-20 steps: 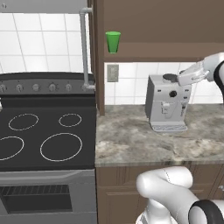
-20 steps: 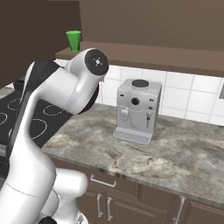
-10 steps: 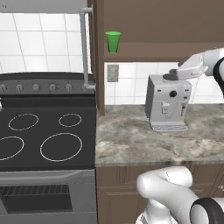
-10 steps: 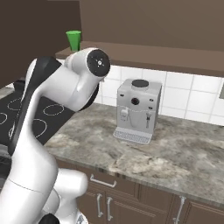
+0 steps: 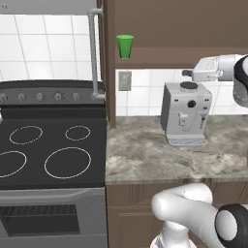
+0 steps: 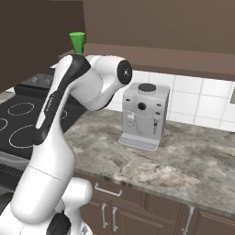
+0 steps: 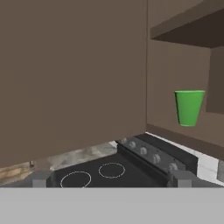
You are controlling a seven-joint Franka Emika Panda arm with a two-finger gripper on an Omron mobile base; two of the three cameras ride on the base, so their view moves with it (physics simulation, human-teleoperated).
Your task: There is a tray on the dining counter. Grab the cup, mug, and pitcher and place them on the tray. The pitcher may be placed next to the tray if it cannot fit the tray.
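pincer (image 5: 188,73) risen (open), cup (image 5: 125,46) shelved

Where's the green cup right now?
The cup stands upright on the brown wall shelf, up and left of the coffee machine, just right of the stove.

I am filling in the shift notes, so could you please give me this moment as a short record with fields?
cup: green cup, upright on the brown shelf under the wall cupboard
gripper: gripper open, empty, raised above the coffee machine, apart from the cup
counter: stone counter carrying the coffee machine
stove: black stove left of the counter
task progress: cup not yet grasped
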